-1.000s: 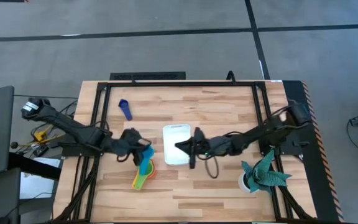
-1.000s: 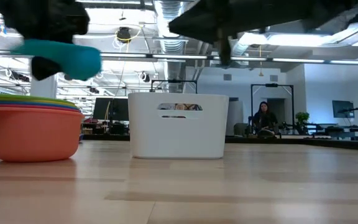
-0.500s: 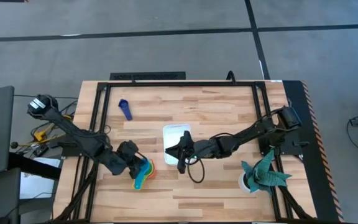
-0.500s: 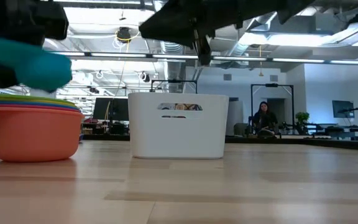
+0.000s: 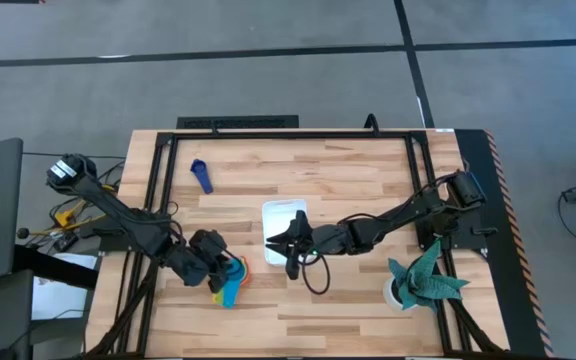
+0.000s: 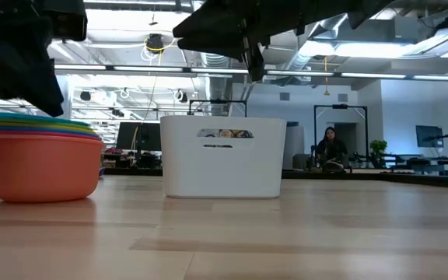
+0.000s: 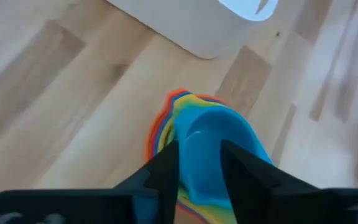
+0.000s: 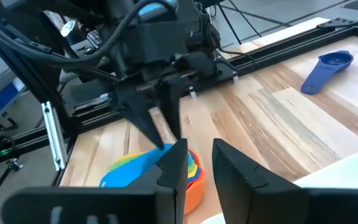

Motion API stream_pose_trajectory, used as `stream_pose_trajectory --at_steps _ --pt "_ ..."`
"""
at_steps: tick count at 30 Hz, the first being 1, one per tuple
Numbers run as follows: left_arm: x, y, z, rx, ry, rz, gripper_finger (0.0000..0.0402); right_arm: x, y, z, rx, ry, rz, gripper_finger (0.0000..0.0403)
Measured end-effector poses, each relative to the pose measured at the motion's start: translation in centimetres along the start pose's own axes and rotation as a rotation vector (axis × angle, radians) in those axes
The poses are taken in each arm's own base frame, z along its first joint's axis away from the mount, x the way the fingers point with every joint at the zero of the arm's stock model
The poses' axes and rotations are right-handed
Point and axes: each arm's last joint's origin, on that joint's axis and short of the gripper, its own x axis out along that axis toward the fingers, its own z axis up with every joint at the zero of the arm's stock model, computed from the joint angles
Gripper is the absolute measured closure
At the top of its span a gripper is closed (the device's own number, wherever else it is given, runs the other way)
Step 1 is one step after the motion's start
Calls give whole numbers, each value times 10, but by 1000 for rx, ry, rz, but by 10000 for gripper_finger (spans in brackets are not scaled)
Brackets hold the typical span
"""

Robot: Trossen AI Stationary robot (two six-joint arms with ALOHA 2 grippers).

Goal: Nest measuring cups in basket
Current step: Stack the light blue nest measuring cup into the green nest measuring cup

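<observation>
Several measuring cups sit nested in a stack [image 5: 232, 283] on the table, left of the white basket [image 5: 283, 215], with the orange one [image 6: 45, 159] at the bottom. The light blue cup [image 7: 216, 137] lies on top. My left gripper [image 7: 199, 168] stands just above the stack, open, with a finger on either side of that cup. A dark blue cup [image 5: 201, 175] lies alone at the far left. My right gripper [image 8: 201, 165] hovers over the basket's near end, its fingers a little apart with nothing between them. My left gripper's fingers [image 7: 166, 171] stand on either side of the light blue cup's near part, coming slanting down from above. Whether they touch it I cannot tell. The cup rests in the stack.
A teal folded-paper plant [image 5: 425, 280] stands at the near right corner. A black frame rail [image 5: 268, 135] runs along the table's far side. Bare wood lies in front of the basket and stack.
My left gripper has carried the light blue cup toward the table's near edge and down over the stack. The cup now sits in the stack, no longer hanging above it. My right gripper has gone a little toward the table's left edge, then kept still.
</observation>
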Motion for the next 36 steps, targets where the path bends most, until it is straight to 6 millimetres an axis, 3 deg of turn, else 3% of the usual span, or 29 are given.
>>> stream_pose_trajectory --at_steps 6,12,21,27,32,36 --pt "-14 3 15 97 38 187 266 0 -1 -3 -9 24 -9 294" --pt "-25 29 44 146 -19 521 265 0 -2 -5 -18 47 -20 290" --pt "-8 108 84 16 -9 888 264 -4 2 -15 -50 127 -33 290" --pt "-3 171 117 -95 42 925 264 -4 0 -19 -42 165 -53 290" --pt "-16 214 140 -135 24 931 264 -5 -1 -21 -47 187 -64 290" --pt "-26 243 146 -243 4 915 264 -5 -3 -21 -33 185 -77 290"
